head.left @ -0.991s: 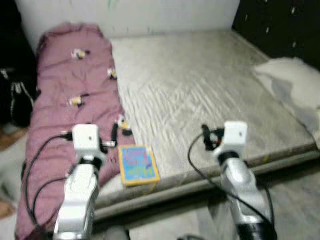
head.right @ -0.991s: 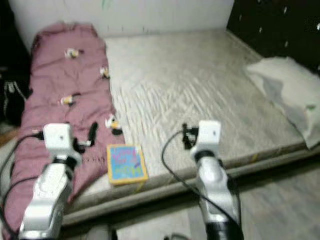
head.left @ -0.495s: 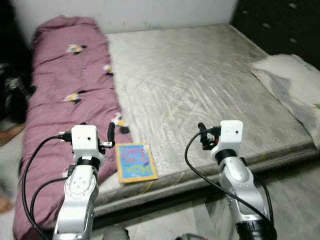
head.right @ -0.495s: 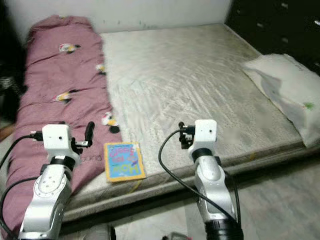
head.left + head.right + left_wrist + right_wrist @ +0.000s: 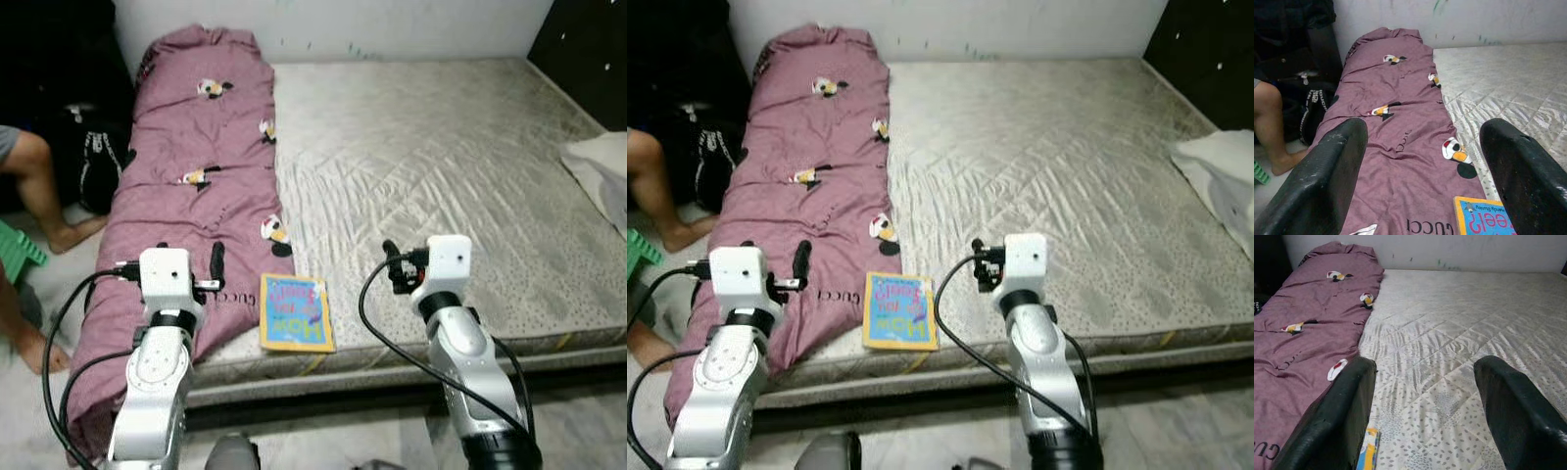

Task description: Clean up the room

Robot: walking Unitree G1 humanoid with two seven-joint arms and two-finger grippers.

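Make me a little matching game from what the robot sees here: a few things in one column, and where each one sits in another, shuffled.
Things:
1. book
2. purple blanket
3. white pillow
4. person's leg

Places:
a. on the floor beside the bed, on the robot's left
b. at the mattress's right edge
c. at the mattress's near edge, between the two grippers
d. stretched along the mattress's left side

Pairs: 1-c, 2-d, 3-b, 4-a

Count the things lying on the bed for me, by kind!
Blanket: 1
Book: 1
Pillow: 1
Total: 3
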